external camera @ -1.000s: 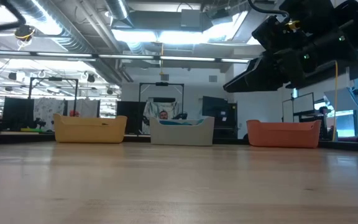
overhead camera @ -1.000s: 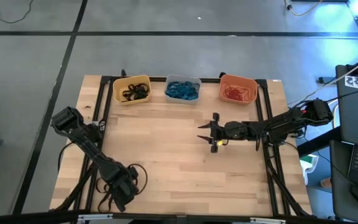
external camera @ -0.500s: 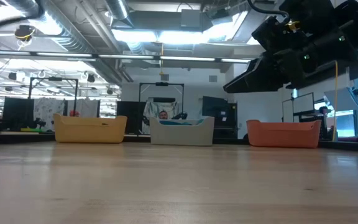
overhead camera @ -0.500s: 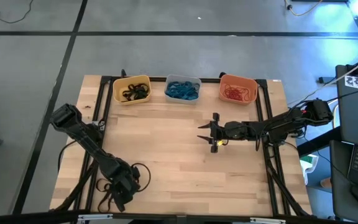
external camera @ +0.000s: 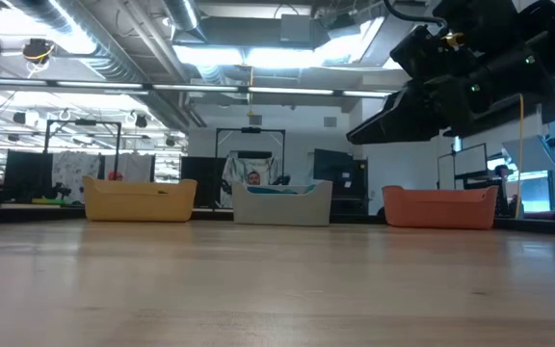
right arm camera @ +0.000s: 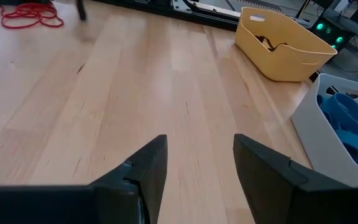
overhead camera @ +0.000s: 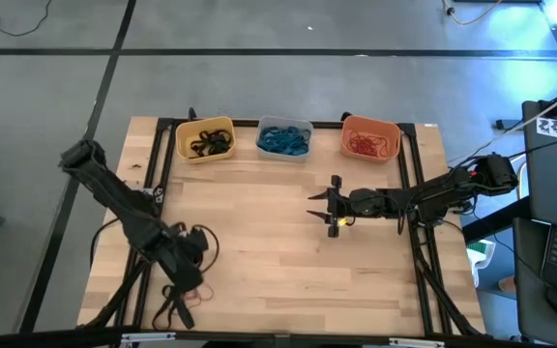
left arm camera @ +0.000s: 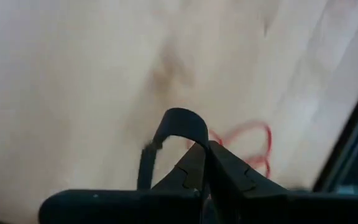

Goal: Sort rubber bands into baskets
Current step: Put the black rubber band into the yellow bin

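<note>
Two arms are working over the table (overhead camera: pixel 278 242). At the near left edge, the left pincer (left arm camera: pixel 205 163) is squeezing tight on a black band (left arm camera: pixel 174 124), which is arching up from between the fingertips in a loop. Just under it red bands (left arm camera: pixel 248 142) are lying loose on the wood beside the dark frame rail (from above they are showing as a faint red loop (overhead camera: pixel 193 292) by the left pincer (overhead camera: pixel 184 253)).

Farther in, right of centre, the right pincer (overhead camera: pixel 329 205) is hanging above bare wood with its fingers (right arm camera: pixel 145 171) spread wide and nothing between them. From table height the right arm (external camera: pixel 470 67) is showing as a dark bulk at upper right.

Along the far edge three baskets are sitting in a row, each well apart from both pincers: the yellow basket (overhead camera: pixel 205 140) on the left is holding black bands (overhead camera: pixel 211 145), the grey basket (overhead camera: pixel 284 138) in the middle is holding blue bands (overhead camera: pixel 283 141), and the orange basket (overhead camera: pixel 370 138) on the right is holding more red bands (overhead camera: pixel 367 145).
</note>
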